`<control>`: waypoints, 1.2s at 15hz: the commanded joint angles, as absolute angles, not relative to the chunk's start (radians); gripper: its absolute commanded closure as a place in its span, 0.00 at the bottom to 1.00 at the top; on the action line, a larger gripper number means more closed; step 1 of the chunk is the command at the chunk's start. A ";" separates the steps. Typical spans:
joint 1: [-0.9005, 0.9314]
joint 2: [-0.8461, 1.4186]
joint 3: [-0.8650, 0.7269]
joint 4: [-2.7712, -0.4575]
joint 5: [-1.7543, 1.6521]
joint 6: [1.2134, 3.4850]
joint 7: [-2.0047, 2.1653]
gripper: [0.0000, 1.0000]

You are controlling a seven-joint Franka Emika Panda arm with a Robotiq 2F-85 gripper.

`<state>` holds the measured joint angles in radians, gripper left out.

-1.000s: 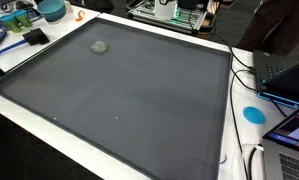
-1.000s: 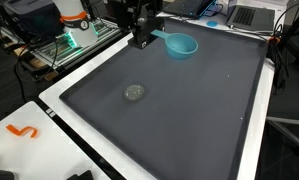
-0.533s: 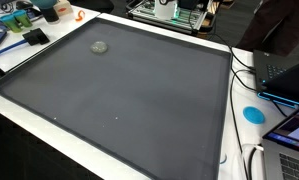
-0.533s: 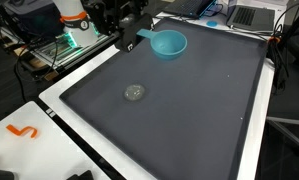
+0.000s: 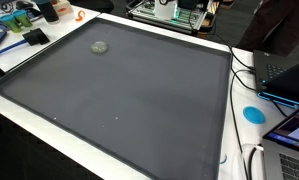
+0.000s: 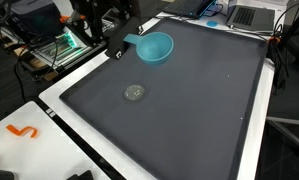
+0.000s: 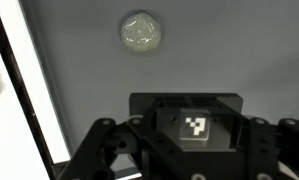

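Note:
My gripper [image 6: 117, 46] hangs over the far left edge of the dark grey mat [image 6: 189, 110]. It is shut on a black block with a white tag [image 7: 194, 127], which carries a teal scoop [image 6: 154, 47]. The scoop is held above the mat, bowl facing up. A small round grey-green lump [image 6: 135, 92] lies on the mat a little in front of the scoop. It also shows in an exterior view [image 5: 99, 46] and at the top of the wrist view [image 7: 142, 31]. The scoop's bowl is hidden in the wrist view.
The mat lies on a white table [image 5: 234, 140]. An orange hook [image 6: 24, 131] lies on the table's corner. Laptops [image 5: 289, 75], a blue disc [image 5: 253, 113] and cables sit along one side. A rack of electronics [image 5: 169, 12] stands behind the table.
My gripper has carried the teal scoop steadily along the mat's far edge toward the lump. The scoop has left the top of one exterior view. The lump has not moved.

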<state>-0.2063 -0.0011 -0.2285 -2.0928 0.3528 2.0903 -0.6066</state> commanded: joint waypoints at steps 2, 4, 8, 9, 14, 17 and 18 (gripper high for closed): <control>-0.244 -0.012 -0.260 -2.135 0.454 2.073 -0.721 0.72; -0.258 -0.009 -0.273 -2.145 0.481 2.070 -0.753 0.72; -0.279 -0.001 -0.293 -2.164 0.529 2.060 -0.811 0.72; -0.283 0.001 -0.297 -2.170 0.540 2.059 -0.823 0.72; -0.300 0.009 -0.309 -2.196 0.586 2.053 -0.883 0.72; -0.308 0.016 -0.313 -2.211 0.605 2.056 -0.910 0.72; -0.311 0.017 -0.314 -2.216 0.610 2.057 -0.918 0.72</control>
